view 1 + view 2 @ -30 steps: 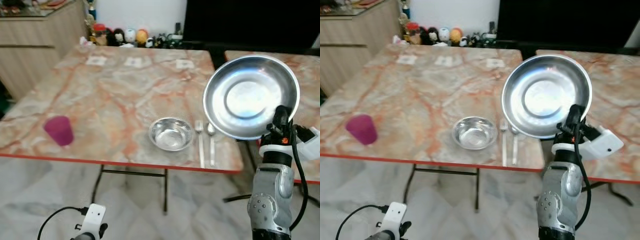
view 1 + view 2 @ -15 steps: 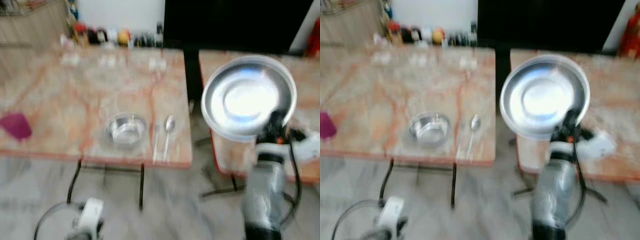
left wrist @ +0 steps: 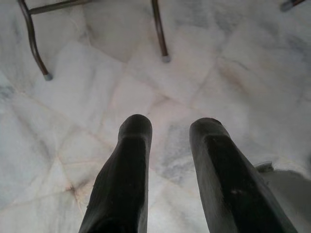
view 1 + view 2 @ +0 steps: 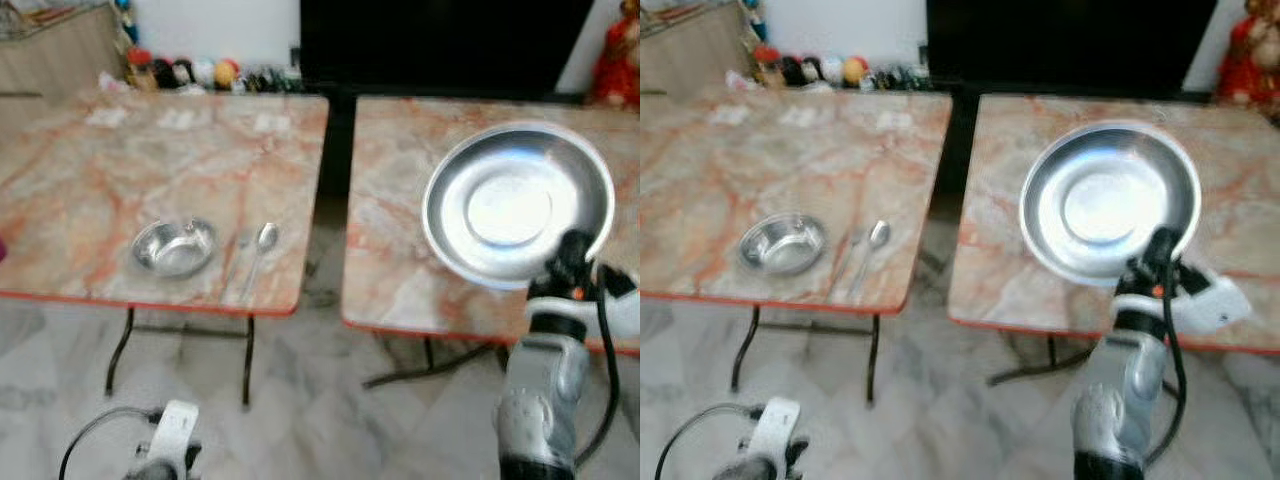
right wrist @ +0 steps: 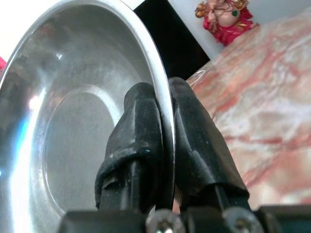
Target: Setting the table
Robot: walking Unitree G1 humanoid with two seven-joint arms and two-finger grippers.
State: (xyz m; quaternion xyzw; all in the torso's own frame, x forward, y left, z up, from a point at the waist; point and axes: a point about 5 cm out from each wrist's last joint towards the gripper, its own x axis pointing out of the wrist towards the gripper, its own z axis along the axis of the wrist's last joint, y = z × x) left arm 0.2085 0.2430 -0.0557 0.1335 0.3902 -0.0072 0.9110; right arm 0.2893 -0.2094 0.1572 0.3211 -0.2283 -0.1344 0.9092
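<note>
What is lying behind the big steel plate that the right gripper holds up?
Behind the steel plate, held upright by the right gripper, lies the right table with its marble-patterned top. The part of the tabletop directly behind the plate is covered, so anything there cannot be seen.

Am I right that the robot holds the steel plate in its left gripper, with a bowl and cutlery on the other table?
Not quite: the right gripper pinches the steel plate by its rim, as the right wrist view shows. The bowl and cutlery do lie on the other table.
</note>
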